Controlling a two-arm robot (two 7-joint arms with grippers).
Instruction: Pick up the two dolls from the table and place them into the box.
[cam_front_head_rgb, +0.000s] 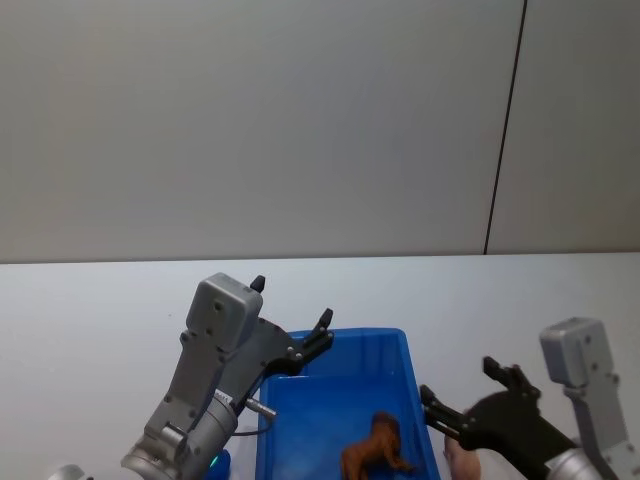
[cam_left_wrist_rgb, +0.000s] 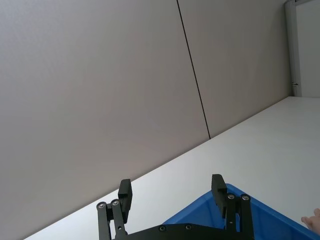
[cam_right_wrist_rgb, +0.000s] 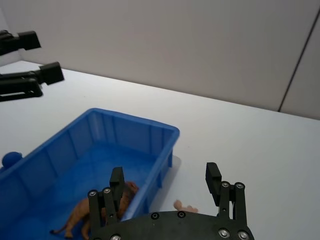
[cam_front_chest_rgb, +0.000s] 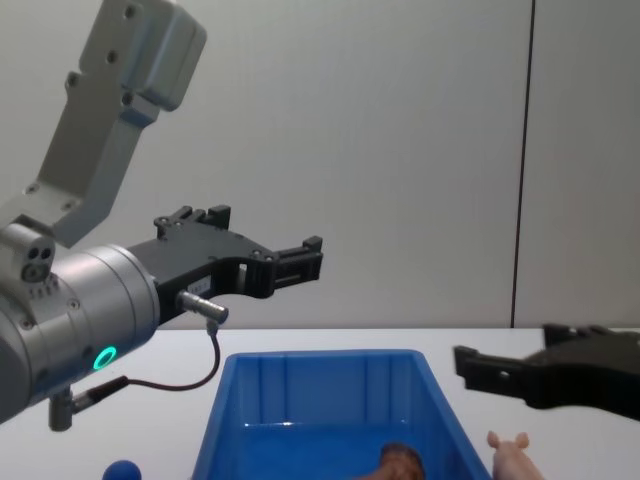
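- Grey wall with one dark seam behind; white table, matte and bare.
- Box sits centre-front with its long side running away from the robot.
- Lion lies inside the box on the floor, toward the near right wall. That half of the task looks done.
- Pig is on the table just beside the box's right wall, outside it.
- Right gripper hovers above the pig, fingers apart and empty. I judge the step to be the approach to the second doll.
- Left gripper hangs high over the box's far left corner, fingers apart and holding nothing. It looks idle.
- Next move, as I read it:
  - drop the right gripper straight down so the fingers straddle the pig
  - close, lift clear of the rim, carry left over the box, release
- Risk: the pig lies close to the box wall, so the inner finger may catch the rim on the way down.
- Views compared:
  - The chest view gives the pig's head and ears from the side, but only the top of the lion.
  - The head view gives the whole lion, but only a sliver of pig under the gripper.
  - The right wrist view shows the top of the pig's head on the table between its own spread fingers.
  - The left wrist view looks mostly at wall, with a corner of the box below.
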